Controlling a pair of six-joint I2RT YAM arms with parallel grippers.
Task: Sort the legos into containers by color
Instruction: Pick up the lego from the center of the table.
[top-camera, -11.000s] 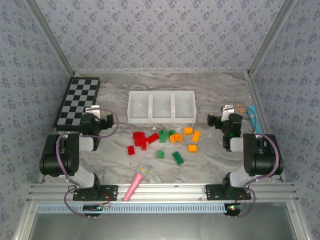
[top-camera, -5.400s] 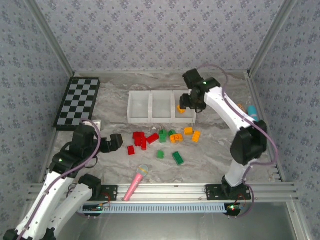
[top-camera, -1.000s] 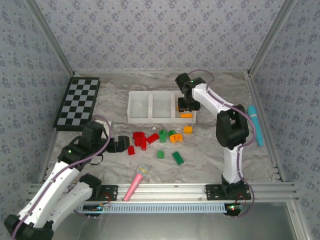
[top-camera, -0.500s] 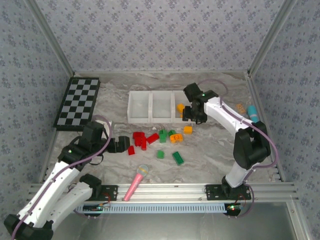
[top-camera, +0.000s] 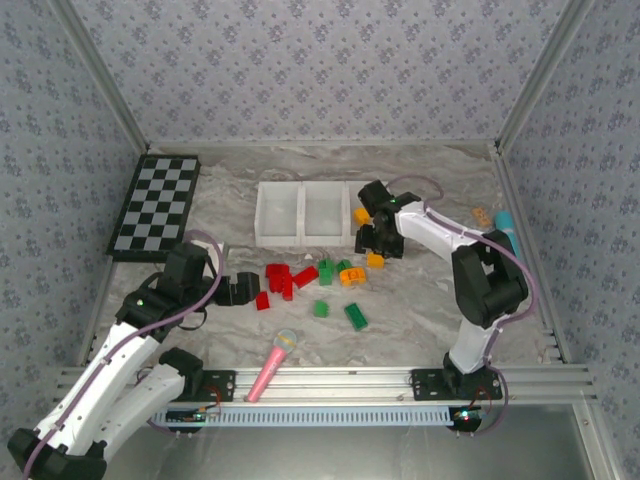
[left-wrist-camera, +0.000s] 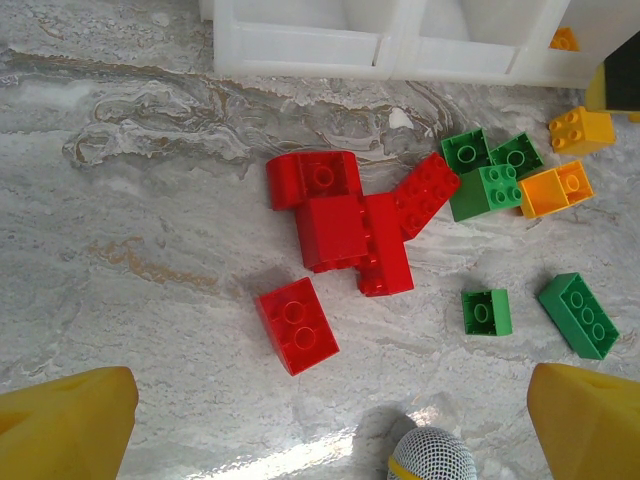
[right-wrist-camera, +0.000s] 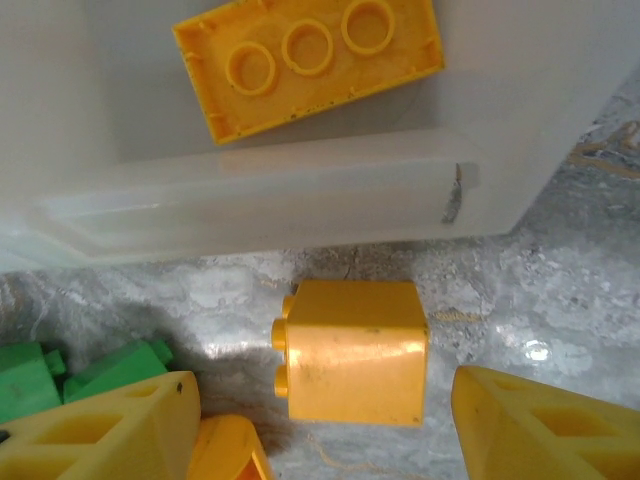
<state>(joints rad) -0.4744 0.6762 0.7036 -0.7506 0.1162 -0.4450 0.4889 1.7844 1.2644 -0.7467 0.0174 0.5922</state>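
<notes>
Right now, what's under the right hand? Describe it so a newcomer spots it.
Find the row of three white bins mid-table and take its right-end bin, which holds an oblong orange brick. Just outside that bin's near wall, on the marble, sits a square orange brick under the open right hand. Unlike the orange brick against the green bricks, it lies alone, tipped with studs sideways.

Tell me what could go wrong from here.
1. The orange brick lies on its side close to the bin wall; the open right tool could bump the bin or grip the brick poorly.
2. Most red bricks lie touching; the open left tool may drag neighbours along.
</notes>
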